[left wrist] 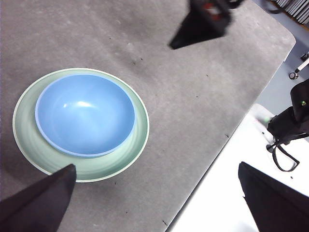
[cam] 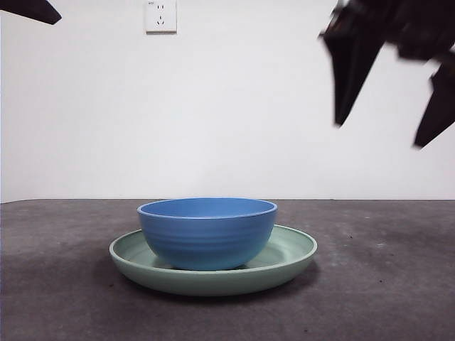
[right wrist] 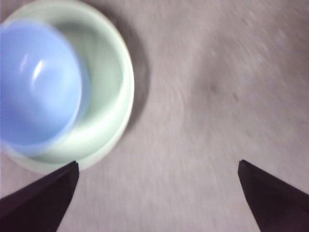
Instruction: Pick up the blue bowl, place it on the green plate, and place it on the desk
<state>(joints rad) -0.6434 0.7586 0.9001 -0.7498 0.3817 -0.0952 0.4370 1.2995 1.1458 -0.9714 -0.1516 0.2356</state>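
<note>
The blue bowl (cam: 207, 234) stands upright inside the green plate (cam: 291, 253) on the desk (cam: 384, 284), in the middle of the front view. My right gripper (cam: 380, 135) hangs open and empty high above the desk, to the right of the bowl and apart from it. Its wrist view, blurred, shows its open jaws (right wrist: 157, 163) with the bowl (right wrist: 36, 82) in the plate (right wrist: 108, 96) off to one side. My left gripper (left wrist: 156, 166) is open and empty, high above; its view shows the bowl (left wrist: 84, 113) in the plate (left wrist: 137, 130). It shows only as a black tip (cam: 28, 10) in the front view.
A white wall socket (cam: 161, 15) is on the back wall. The left wrist view shows the desk's edge (left wrist: 227, 137), a white surface (left wrist: 227, 193) beyond it and black equipment (left wrist: 292, 121). The right arm's gripper (left wrist: 203, 24) also shows there.
</note>
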